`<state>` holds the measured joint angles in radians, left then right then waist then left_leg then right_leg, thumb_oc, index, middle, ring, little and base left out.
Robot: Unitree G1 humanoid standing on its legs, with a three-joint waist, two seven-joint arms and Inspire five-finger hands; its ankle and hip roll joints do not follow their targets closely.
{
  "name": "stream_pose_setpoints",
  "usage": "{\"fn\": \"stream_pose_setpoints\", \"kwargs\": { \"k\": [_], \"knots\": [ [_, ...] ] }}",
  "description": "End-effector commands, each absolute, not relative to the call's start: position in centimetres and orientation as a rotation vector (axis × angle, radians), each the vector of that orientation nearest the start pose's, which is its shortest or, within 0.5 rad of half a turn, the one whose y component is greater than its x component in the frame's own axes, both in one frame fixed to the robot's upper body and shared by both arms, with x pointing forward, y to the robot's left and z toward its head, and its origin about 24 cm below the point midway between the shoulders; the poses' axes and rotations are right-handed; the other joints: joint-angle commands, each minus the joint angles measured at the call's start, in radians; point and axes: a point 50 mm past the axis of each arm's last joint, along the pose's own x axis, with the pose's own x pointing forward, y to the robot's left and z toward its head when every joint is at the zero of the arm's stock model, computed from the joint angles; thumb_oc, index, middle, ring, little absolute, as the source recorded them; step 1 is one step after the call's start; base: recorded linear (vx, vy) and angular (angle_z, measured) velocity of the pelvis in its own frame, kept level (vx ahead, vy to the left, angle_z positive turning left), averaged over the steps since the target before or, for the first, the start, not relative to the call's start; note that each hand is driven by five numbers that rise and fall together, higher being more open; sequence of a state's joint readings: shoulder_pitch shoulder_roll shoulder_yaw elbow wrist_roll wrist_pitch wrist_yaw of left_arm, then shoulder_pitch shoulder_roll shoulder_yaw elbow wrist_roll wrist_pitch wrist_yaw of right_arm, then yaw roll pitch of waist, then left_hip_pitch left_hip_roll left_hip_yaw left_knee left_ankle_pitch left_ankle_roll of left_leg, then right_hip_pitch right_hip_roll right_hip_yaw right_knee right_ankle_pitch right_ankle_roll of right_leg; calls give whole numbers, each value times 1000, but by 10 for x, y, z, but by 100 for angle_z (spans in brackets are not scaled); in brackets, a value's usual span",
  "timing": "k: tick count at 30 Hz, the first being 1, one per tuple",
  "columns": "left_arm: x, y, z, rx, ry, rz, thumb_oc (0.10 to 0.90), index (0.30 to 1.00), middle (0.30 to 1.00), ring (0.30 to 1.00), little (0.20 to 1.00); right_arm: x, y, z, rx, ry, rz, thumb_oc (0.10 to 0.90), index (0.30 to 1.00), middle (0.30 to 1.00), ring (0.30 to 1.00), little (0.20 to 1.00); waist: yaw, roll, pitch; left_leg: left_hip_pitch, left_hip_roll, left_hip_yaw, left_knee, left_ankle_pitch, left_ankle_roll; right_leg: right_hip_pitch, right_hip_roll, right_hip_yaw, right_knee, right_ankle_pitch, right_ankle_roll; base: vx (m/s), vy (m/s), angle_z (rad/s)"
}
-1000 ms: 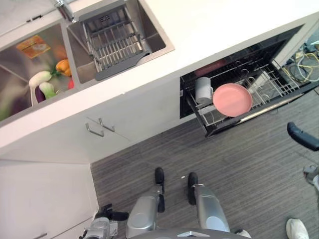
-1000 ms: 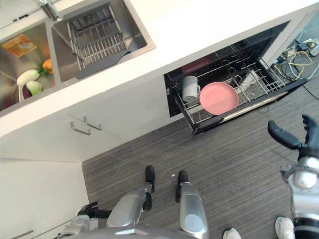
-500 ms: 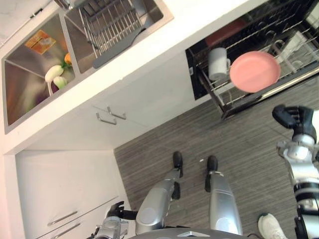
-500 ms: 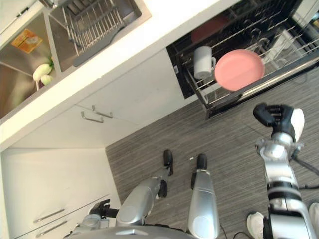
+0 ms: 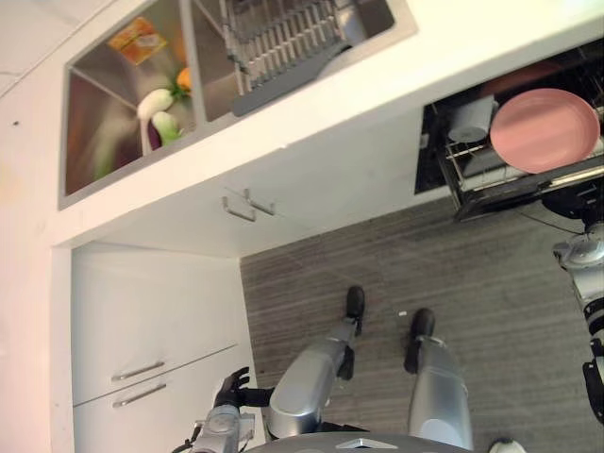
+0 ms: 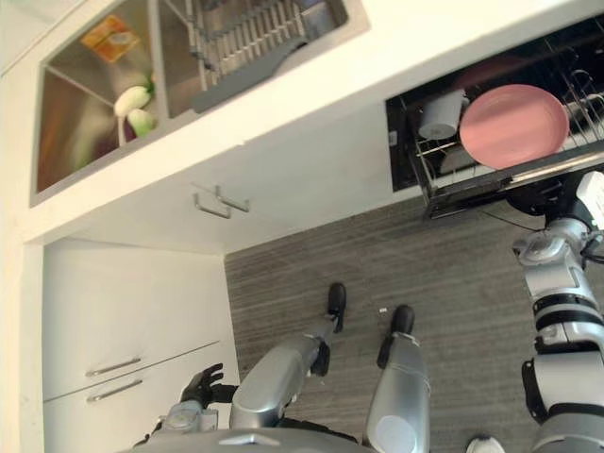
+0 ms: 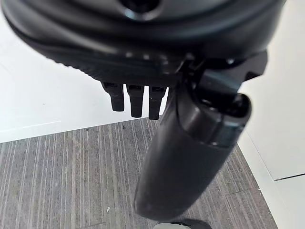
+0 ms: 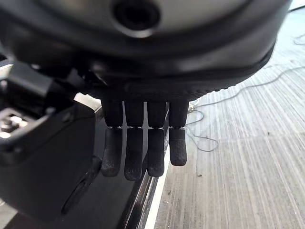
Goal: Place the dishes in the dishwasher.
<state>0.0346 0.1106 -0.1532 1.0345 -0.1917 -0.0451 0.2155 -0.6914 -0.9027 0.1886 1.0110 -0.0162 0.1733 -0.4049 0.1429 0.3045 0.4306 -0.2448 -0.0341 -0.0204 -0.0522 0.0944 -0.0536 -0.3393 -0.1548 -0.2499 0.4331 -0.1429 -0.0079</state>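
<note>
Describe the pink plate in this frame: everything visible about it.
The pink plate is round, plain and matte, plastic-looking, with a shallow rim. It sits in the pulled-out wire rack of the open dishwasher, its face towards the camera, seemingly leaning on the wires. A white mug stands just beside it. The right hand is below the rack's front edge, not touching the plate.

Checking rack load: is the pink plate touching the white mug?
Seemingly yes. The right eye view shows the pink plate and the white mug side by side in the dishwasher rack, the plate's edge meeting the mug's side.
</note>
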Motion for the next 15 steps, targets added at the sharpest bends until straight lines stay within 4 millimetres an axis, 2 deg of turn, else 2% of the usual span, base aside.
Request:
{"fn": "stream_pose_setpoints", "kwargs": {
  "k": [1, 3, 7, 8, 9, 11, 12, 13, 15],
  "knots": [
    [109, 224, -152, 155, 1046, 340, 800, 900, 900, 900, 900, 326, -380, 311, -947, -316, -928, 400, 300, 300, 300, 300, 70, -48, -94, -24, -8, -47, 50, 37, -42, 45, -55, 80, -199, 90, 94, 42, -36, 79],
    [114, 226, -150, 125, 1026, 372, 800, 900, 900, 900, 900, 328, -379, 317, -919, -317, -935, 400, 300, 300, 300, 300, 84, -51, -107, -14, -8, -58, 48, 36, -46, 59, -57, 69, -195, 77, 93, 39, -42, 49],
    [118, 227, -148, 110, 1006, 385, 800, 900, 900, 900, 900, 331, -379, 313, -892, -304, -936, 400, 300, 300, 300, 300, 97, -53, -123, -12, -4, -69, 45, 42, -42, 71, -47, 59, -207, 82, 91, 10, -32, 17],
    [119, 227, -148, 114, 1007, 384, 800, 900, 900, 900, 900, 332, -381, 303, -890, -274, -937, 635, 653, 653, 653, 653, 103, -57, -128, -10, -2, -77, 46, 43, -42, 77, -40, 58, -209, 78, 89, 10, -28, 22],
    [118, 227, -148, 113, 1010, 385, 800, 900, 900, 900, 900, 333, -381, 297, -878, -269, -930, 800, 900, 900, 900, 900, 103, -59, -128, -9, -1, -79, 46, 43, -42, 79, -38, 57, -211, 79, 89, 13, -42, 26],
    [115, 226, -150, 105, 1034, 399, 800, 900, 900, 900, 900, 334, -380, 275, -862, -229, -895, 800, 900, 900, 900, 900, 95, -69, -128, -6, 4, -81, 44, 39, -39, 84, -33, 55, -215, 77, 89, 14, -25, 32],
    [115, 226, -150, 105, 1034, 399, 800, 900, 900, 900, 900, 334, -380, 275, -862, -229, -895, 800, 900, 900, 900, 900, 95, -69, -128, -6, 4, -81, 44, 39, -39, 84, -33, 55, -215, 77, 89, 22, -23, 13],
    [111, 224, -153, 97, 1065, 409, 800, 900, 900, 900, 900, 335, -380, 236, -838, -148, -853, 800, 900, 900, 900, 900, 86, -81, -125, -3, 8, -81, 46, 35, -35, 91, -26, 55, -218, 76, 88, 36, -34, -4],
    [105, 224, -157, 88, 1105, 427, 800, 900, 900, 900, 900, 327, -375, 175, -802, -31, -788, 800, 900, 900, 900, 900, 75, -107, -126, 7, 10, -80, 49, 25, -26, 102, -21, 57, -223, 78, 90, 45, -42, -2]
  ]
}}
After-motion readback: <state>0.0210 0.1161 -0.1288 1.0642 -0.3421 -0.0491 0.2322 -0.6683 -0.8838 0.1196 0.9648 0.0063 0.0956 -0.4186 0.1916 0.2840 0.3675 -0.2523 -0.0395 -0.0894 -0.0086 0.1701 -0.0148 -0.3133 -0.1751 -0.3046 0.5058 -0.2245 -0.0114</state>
